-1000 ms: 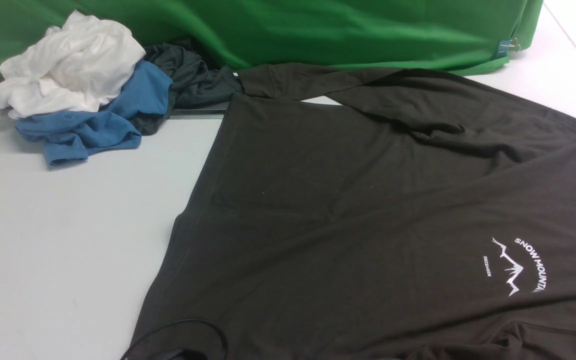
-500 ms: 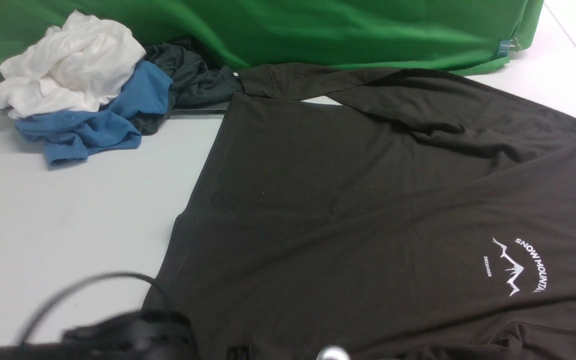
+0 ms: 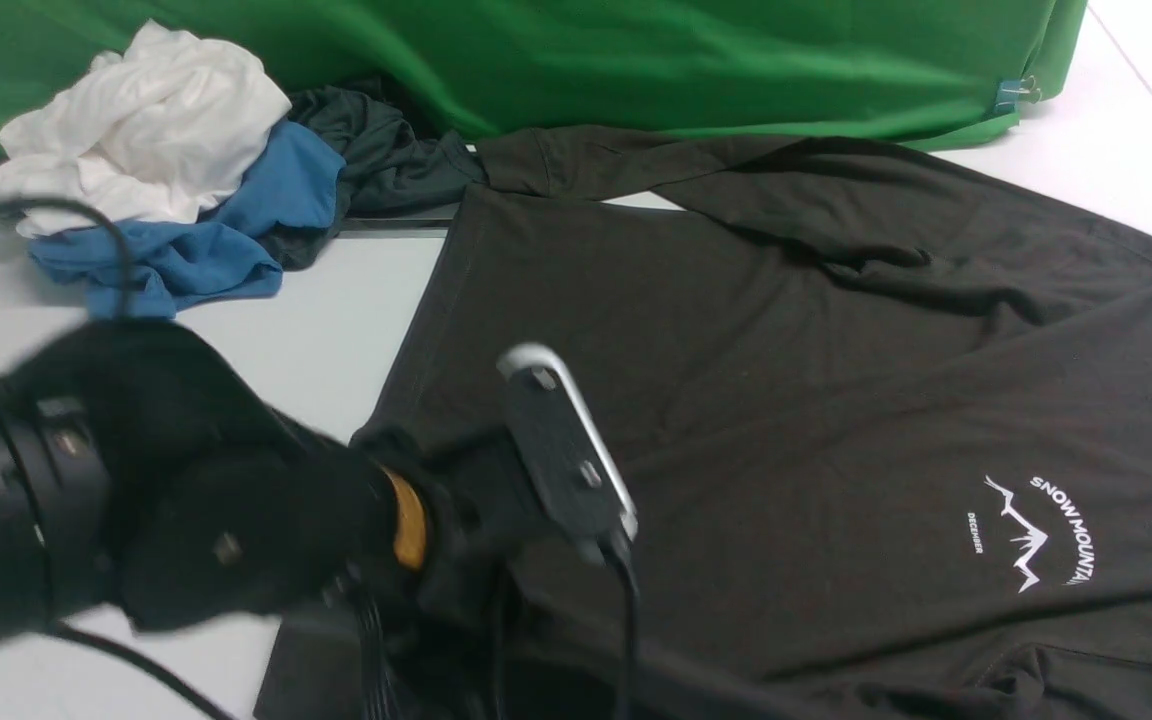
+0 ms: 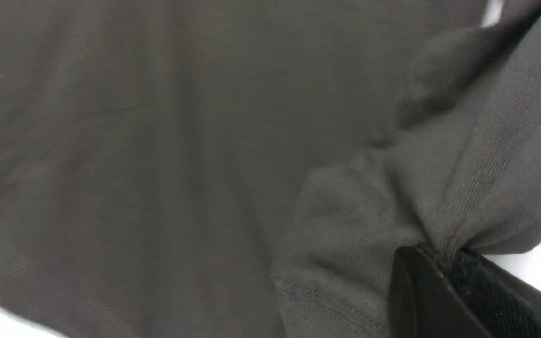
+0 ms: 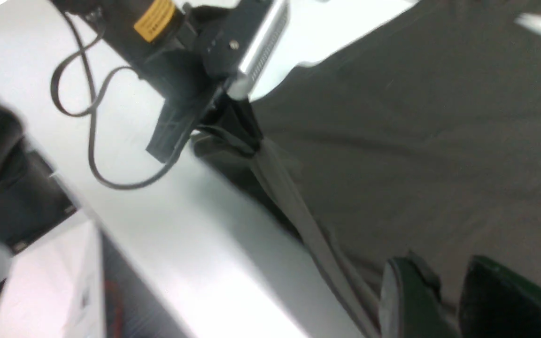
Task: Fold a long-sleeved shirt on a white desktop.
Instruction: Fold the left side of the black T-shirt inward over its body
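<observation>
- Swinging up from the near edge, the left arm [image 3: 186,500] now fills the lower left of the front view, blurred with motion. Half a second ago only its top showed, and a second ago barely a cable.
- Left end effector [image 4: 444,258]: fingers together, clamped on a ribbed band [image 4: 500,155] of the long-sleeved shirt [image 3: 786,380] (it looks like a cuff, though I cannot be sure). Cloth bunches and rises from the pinch.
- The dark brownish-black long-sleeved shirt lies spread front-up on the white counter [image 3: 336,310]. It fills the middle and right of the front view, with its white mountain logo [image 3: 1036,530] towards the right.
- The shirt's body has not shifted from the earlier frames. The far sleeve [image 3: 686,170] still lies folded across its top edge.
- Right wrist view: a taut strip of cloth [image 5: 294,206] runs from the left end effector toward the right end effector [image 5: 449,281]. The right end effector's two fingers show a narrow gap, and I cannot tell whether they grip the strip.
- Meaning for the task: the near sleeve appears lifted off the counter, probably the start of laying it over the body. No fold of the body is made yet.
- Behind, a heap of white and blue garments [image 3: 136,140] sits untouched against a green cloth [image 3: 636,60].
</observation>
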{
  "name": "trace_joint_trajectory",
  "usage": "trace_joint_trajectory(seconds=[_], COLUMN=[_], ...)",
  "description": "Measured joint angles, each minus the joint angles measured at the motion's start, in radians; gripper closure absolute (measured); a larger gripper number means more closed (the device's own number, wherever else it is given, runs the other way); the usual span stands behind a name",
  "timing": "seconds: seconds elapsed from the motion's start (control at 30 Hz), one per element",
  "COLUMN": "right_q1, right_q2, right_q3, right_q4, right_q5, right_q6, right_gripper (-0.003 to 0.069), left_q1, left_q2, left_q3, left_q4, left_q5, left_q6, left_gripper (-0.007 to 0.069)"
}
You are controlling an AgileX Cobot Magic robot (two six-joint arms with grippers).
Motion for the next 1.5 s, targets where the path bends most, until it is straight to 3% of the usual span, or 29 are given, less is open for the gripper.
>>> trace_joint_trajectory(seconds=[0.07,0.2,0.27,0.67,0.93,1.17,1.27,1.3,1.4,1.5], right_q1=[0.000,0.000,0.000,0.000,0.000,0.000,0.000,0.000,0.000,0.000], right_q2=[0.000,0.000,0.000,0.000,0.000,0.000,0.000,0.000,0.000,0.000], right_q3=[0.000,0.000,0.000,0.000,0.000,0.000,0.000,0.000,0.000,0.000], right_q4=[-0.013,-0.025,-0.027,-0.030,-0.002,0.022,0.034,0.039,0.044,0.060], right_q5=[-0.021,-0.064,-0.067,-0.067,-0.067,-0.065,-0.064,-0.060,-0.057,-0.049], right_q6=[0.000,0.000,0.001,0.001,0.001,0.001,0.001,0.001,0.001,0.001], right_gripper=[0.0494,0.0614,0.0629,0.0626,0.0621,0.0618,0.0618,0.0618,0.0618,0.0618], left_q1=[0.040,0.143,0.175,0.205,0.241,0.276,0.277,0.277,0.277,0.287], left_q2=[0.000,0.000,0.000,0.097,0.238,0.298,0.309,0.314,0.316,0.316], left_q3=[0.000,0.000,0.000,-0.002,-0.020,-0.074,-0.078,-0.079,-0.080,-0.080], left_q4=[-0.020,-0.061,-0.069,-0.072,0.056,0.106,0.160,0.201,0.290,0.424], left_q5=[-0.012,-0.056,-0.077,-0.205,-0.230,-0.292,-0.356,-0.383,-0.422,-0.490], left_q6=[0.018,0.033,0.034,0.043,-0.076,-0.084,-0.084,-0.084,-0.084,-0.099], left_gripper=[0.0591,0.0591,0.0591,0.0591,0.0580,0.0422,0.0319,0.0270,0.0220,0.0204])
